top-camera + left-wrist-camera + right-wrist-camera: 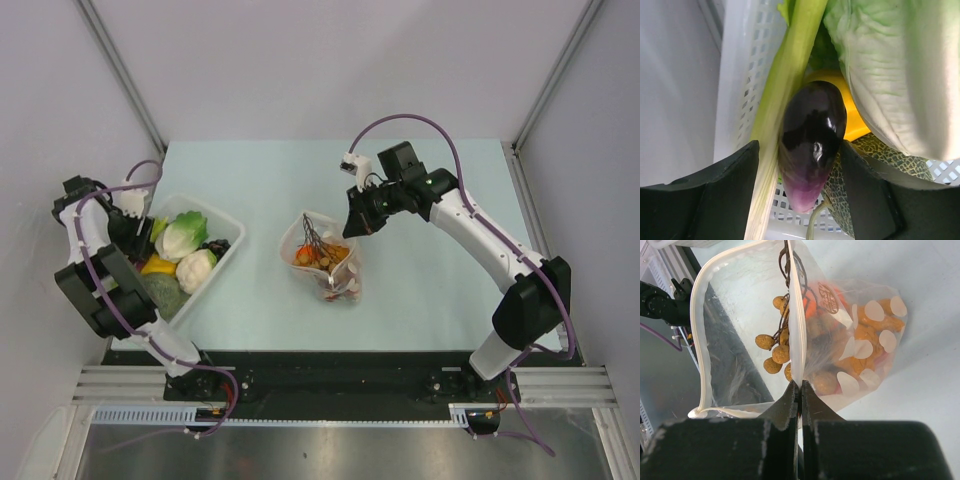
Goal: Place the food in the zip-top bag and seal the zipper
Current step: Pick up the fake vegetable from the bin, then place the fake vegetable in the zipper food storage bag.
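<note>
overhead view of a pale table (420, 290) with two robot arms. a white tray (228, 255) of toy food sits at the left. the zip-top bag (325, 262) stands near the middle of the table, well apart from the tray, with its mouth up and open.

the right end effector (800, 390) has its fingers pressed together, pinching one side of the bag's rim. the other side of the rim, with the whitish zipper (699, 340), bows away from it, so the mouth gapes. a bunch of tan berries (777, 352) and some orange pieces lie inside.

the left end effector (800, 150) is down in the tray, its fingers spread on either side of a dark purple eggplant (812, 135). a long green stalk (785, 90) lies against the eggplant's left side, between it and the left finger. whether the fingers already press on the eggplant cannot be told.

the step in hand looks like picking the eggplant. to do it well, the grip should take the eggplant alone across its fat middle. the stalk should slip out as the arm lifts, rather than ride along or knock the pale cabbage (890, 75). the lift should be straight up and clear of the tray wall. the right arm should hold the mouth wide for the drop.
</note>
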Robot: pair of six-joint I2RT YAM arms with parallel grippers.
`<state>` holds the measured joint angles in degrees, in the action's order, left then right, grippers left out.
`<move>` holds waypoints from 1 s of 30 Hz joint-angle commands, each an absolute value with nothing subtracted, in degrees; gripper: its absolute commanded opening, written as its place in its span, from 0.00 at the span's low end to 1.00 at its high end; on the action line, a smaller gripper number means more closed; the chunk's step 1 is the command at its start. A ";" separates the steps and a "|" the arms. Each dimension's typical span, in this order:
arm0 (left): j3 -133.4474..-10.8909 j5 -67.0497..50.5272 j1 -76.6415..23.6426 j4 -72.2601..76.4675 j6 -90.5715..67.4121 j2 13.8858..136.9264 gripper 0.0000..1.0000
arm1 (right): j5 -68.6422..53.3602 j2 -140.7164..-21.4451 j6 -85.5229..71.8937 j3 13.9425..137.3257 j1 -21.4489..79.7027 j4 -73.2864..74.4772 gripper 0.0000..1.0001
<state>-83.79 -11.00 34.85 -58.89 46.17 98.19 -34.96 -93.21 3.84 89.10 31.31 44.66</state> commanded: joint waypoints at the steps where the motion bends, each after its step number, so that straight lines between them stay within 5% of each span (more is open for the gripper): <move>1: -83.15 -11.42 34.98 -59.85 50.53 98.44 0.68 | -35.33 -92.90 4.22 91.85 31.29 44.56 0.00; 8: -83.06 -16.96 34.63 -62.67 51.94 96.95 0.61 | -35.51 -93.43 4.04 91.76 30.94 44.38 0.00; 18: -84.02 -18.98 32.34 -63.01 51.60 92.63 0.23 | -36.65 -94.83 3.43 92.46 30.06 43.77 0.00; 26: -93.58 -26.88 28.93 -64.42 44.39 86.32 0.13 | -38.05 -95.27 3.25 92.81 29.71 43.86 0.00; 30: -97.29 -40.29 22.25 -63.99 42.89 79.64 0.11 | -38.93 -95.27 3.78 92.90 29.97 44.12 0.00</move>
